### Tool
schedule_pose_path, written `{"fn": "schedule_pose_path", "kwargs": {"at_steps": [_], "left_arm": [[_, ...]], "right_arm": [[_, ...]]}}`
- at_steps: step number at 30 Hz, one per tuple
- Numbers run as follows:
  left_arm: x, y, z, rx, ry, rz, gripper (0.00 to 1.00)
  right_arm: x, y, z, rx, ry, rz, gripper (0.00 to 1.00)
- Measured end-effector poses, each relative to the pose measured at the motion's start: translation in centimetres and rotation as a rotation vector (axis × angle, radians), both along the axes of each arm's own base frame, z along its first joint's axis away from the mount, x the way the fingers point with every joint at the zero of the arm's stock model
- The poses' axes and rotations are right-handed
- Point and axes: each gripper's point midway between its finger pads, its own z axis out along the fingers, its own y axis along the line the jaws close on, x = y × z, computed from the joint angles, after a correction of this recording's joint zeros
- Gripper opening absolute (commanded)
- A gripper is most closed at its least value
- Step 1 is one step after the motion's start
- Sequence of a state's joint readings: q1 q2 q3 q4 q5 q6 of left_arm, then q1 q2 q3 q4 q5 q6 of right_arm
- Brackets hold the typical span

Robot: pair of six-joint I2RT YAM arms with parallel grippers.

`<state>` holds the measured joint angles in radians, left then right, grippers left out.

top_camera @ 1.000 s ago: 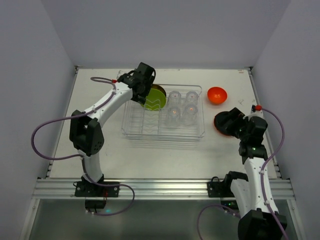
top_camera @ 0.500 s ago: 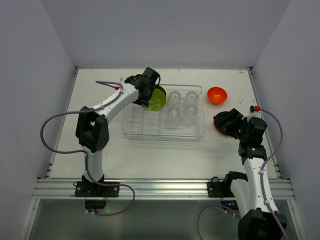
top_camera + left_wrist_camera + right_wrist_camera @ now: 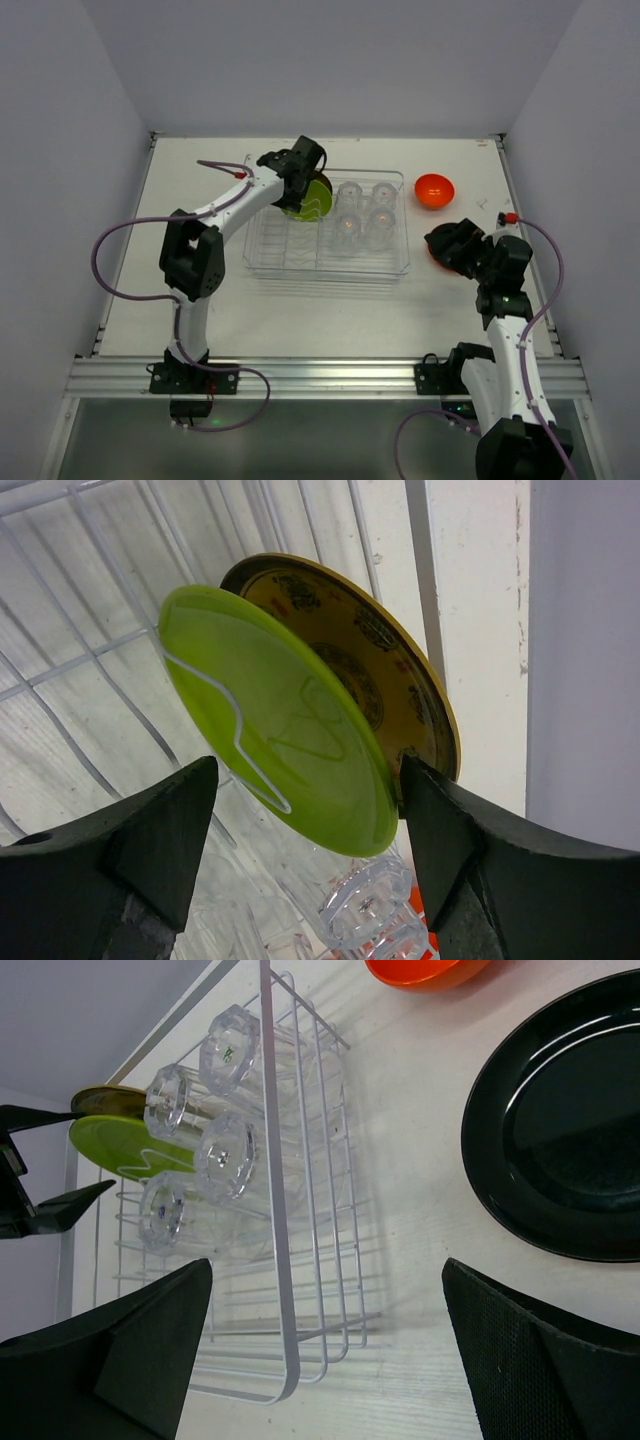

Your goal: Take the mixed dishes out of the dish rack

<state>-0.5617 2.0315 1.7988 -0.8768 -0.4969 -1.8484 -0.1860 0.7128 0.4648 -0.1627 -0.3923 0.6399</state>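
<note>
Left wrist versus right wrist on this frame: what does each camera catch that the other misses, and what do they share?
Left wrist only: the printed pattern on the yellow plate's face, seen close up.
Right wrist only: the black plate lying out on the table, all four glasses in the dish rack, and the open right gripper.
Both: the green plate standing against the yellow one, the open left gripper at the two plates, and the rack's wires.

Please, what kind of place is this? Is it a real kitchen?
Probably a robot lab cell, not a kitchen: bare grey walls enclose a white table, and the left arm and right arm are mounted on an aluminium rail.
</note>
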Motion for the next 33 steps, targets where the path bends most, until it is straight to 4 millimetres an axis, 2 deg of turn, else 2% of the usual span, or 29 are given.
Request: {"fn": "schedule_pose_path", "kwargs": {"at_steps": [3, 7, 13, 16, 18, 22, 25, 26, 29, 32, 33], "left_arm": [[-0.1, -0.3, 0.5, 0.019, -0.025, -0.002, 0.77], [-0.3, -0.8, 0.5, 0.023, -0.032, -0.009, 0.69], [0.6, -1.5, 0.4, 0.015, -0.035, 0.001, 0.68], [0.6, -1.4, -0.1, 0.026, -0.022, 0.003, 0.57], [0.7, -1.4, 0.0, 0.027, -0.029, 0.008, 0.55], [1.0, -1.5, 0.2, 0.020, -0.046, 0.015, 0.40], [1.2, -1.6, 0.5, 0.016, -0.059, 0.016, 0.36], [1.1, -1.5, 0.5, 0.015, -0.062, 0.017, 0.36], [1.0, -1.5, 0.6, 0.004, -0.076, 0.023, 0.23], [0.4, -1.5, 0.9, -0.011, -0.093, 0.027, 0.17], [0.2, -1.5, 1.0, -0.014, -0.096, 0.026, 0.12]], "right_arm": [[0.0, 0.1, 0.1, 0.002, -0.002, 0.003, 0.99], [0.0, 0.2, 0.2, 0.006, -0.006, 0.013, 0.99], [-0.1, 0.3, 0.2, 0.006, -0.011, 0.016, 0.99], [-0.2, 0.3, 0.1, 0.009, -0.009, 0.016, 0.99], [-0.2, 0.3, -0.1, 0.010, -0.005, 0.016, 0.99], [-0.3, 0.4, -0.1, 0.010, -0.007, 0.016, 0.99], [-0.3, 0.4, -0.1, 0.010, -0.007, 0.017, 0.99], [-0.3, 0.4, -0.1, 0.010, -0.007, 0.017, 0.99], [-0.3, 0.4, 0.0, 0.009, -0.011, 0.017, 0.99], [-0.3, 0.4, 0.1, 0.009, -0.016, 0.017, 0.99], [-0.2, 0.4, 0.1, 0.009, -0.017, 0.018, 0.99]]}}
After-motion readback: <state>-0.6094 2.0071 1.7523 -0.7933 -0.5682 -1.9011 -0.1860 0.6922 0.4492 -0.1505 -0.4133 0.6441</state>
